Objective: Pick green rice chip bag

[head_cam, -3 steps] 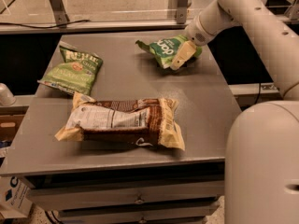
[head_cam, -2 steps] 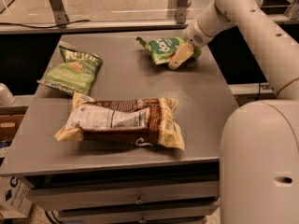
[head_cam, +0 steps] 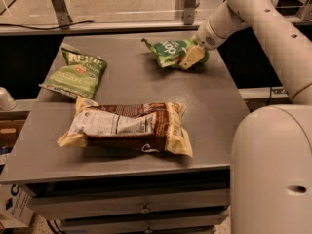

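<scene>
One gripper [head_cam: 192, 57], rear of grey table [head_cam: 214, 111]

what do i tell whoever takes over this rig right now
Gripper: at the far right of the table, closing on the right end of the green rice chip bag.
Bag: near the table's far edge, crimped end pointing left. I cannot tell whether it is off the surface yet.
Done: reach.
Left: finish the grasp and lift the bag clear of the table.
The yellow-green bag at the left and the brown-and-cream bag at the front lie apart from it.
</scene>
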